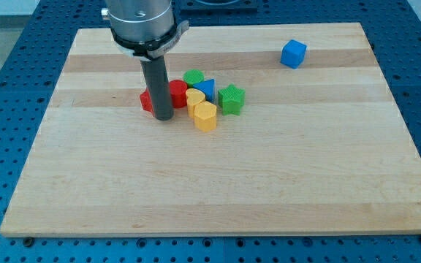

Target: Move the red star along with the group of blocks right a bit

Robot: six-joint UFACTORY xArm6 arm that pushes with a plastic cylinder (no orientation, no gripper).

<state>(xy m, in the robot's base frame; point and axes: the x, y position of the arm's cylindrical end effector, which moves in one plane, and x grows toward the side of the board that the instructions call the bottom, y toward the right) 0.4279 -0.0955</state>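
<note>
With no jaws to hold anything, my tip point(164, 117) at the red star's point(146, 101) four o'clock could slip past it, scattering the red cylinder point(177, 92) and yellow heart point(194, 97).

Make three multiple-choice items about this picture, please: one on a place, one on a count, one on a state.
1. Where is the blue cube?
A. the view's top right, alone
B. inside the cluster
C. the view's bottom left

2. How many green blocks show?
A. none
B. two
C. four

3. Where is my tip?
A. far from all blocks
B. beside the blue cube
C. at the cluster's left edge, against the red blocks

Answers:
1 A: it sits apart from the rest on the board.
2 B: the green star and another green block.
3 C: a red block shows on its left, another red block on its right.
</note>
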